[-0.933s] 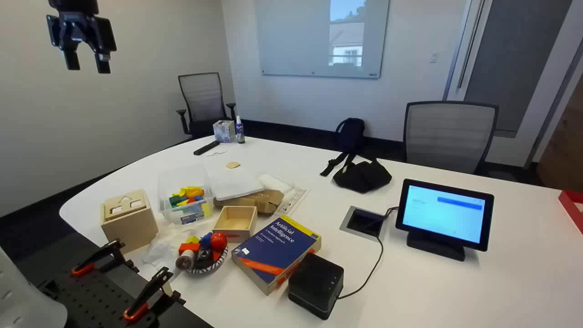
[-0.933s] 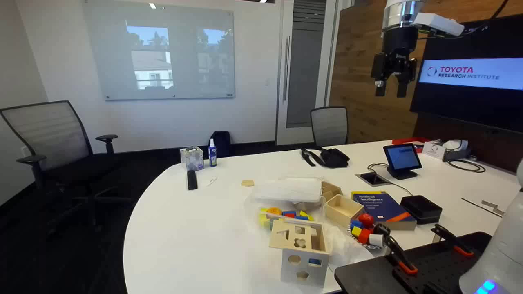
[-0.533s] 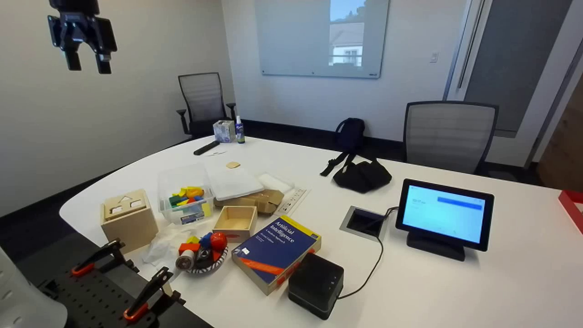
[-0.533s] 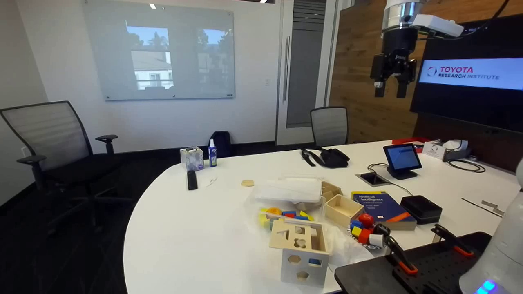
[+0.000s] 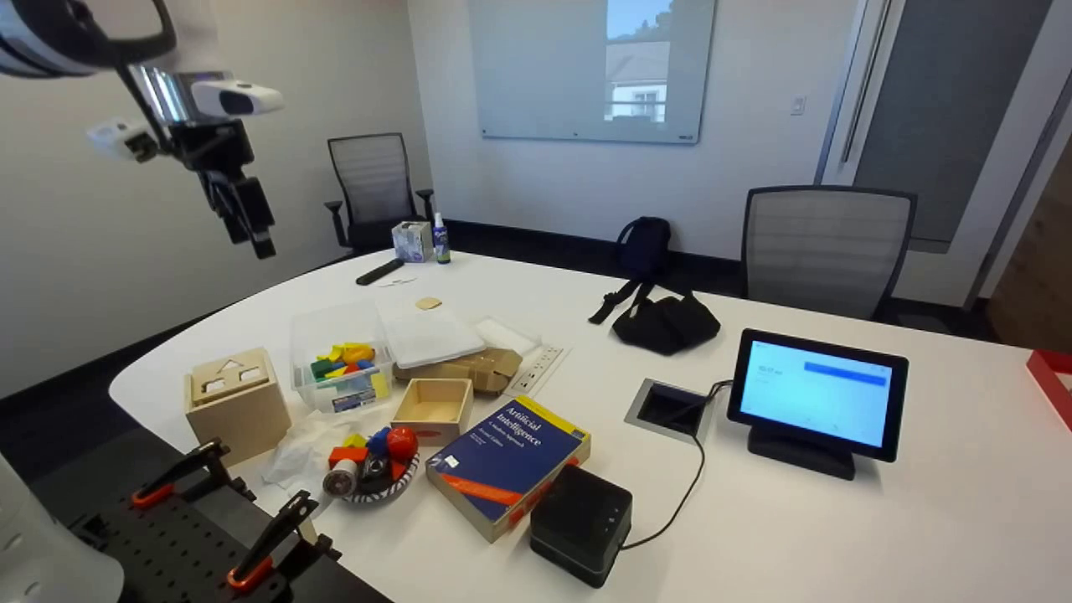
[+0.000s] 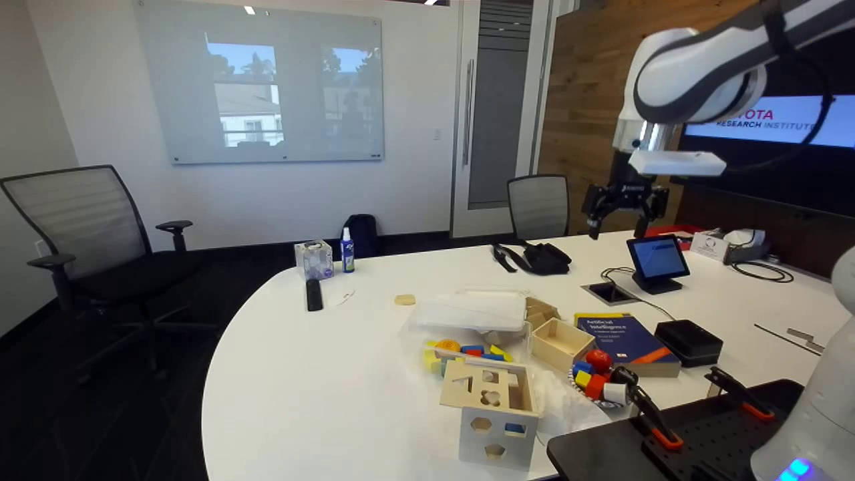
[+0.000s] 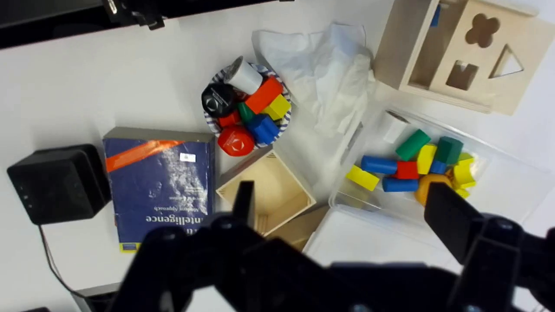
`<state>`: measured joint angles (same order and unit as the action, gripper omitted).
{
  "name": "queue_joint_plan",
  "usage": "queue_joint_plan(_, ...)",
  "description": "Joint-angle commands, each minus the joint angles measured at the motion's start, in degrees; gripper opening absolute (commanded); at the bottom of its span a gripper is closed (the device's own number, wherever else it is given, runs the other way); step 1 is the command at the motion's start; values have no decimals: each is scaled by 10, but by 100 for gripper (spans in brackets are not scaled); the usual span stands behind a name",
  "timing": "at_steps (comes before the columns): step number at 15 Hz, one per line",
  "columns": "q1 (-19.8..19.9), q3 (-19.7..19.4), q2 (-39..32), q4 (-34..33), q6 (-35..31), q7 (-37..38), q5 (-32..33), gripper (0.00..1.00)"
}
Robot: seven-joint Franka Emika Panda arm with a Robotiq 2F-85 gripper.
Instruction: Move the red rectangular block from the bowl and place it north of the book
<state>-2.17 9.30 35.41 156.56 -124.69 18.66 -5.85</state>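
Gripper released, fingers spread wide. It hangs well above the tabletop, upper rt of frame in an exterior view; in an exterior view the arm comes in upper L w/ the gripper tilted.

Wrist view from here, fingers at the bottom. Wood box nr ctr of frame. Bowl, striped rim, upper ctr, just above the box. Red block is in the bowl, upper rt part of it, next to a white cyl and a yellow block. Also in the bowl: blue block, round red pc, round blk pc & another red pc.

Book flat, L of ctr, below & L of the bowl, lettering upside down. Blk box far L, just beside it. Crumpled white sheet btwn bowl & sorter; sorter upper rt. Clear bin rt side, holding colored blocks. Tablet rt of frame in an exterior view.
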Motion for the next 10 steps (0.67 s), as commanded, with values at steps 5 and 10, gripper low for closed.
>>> queue_joint_plan(5,76,44,-181,54,-288,187,12,100)
queue_joint_plan(10,80,1,-358,53,-450,189,7,100)
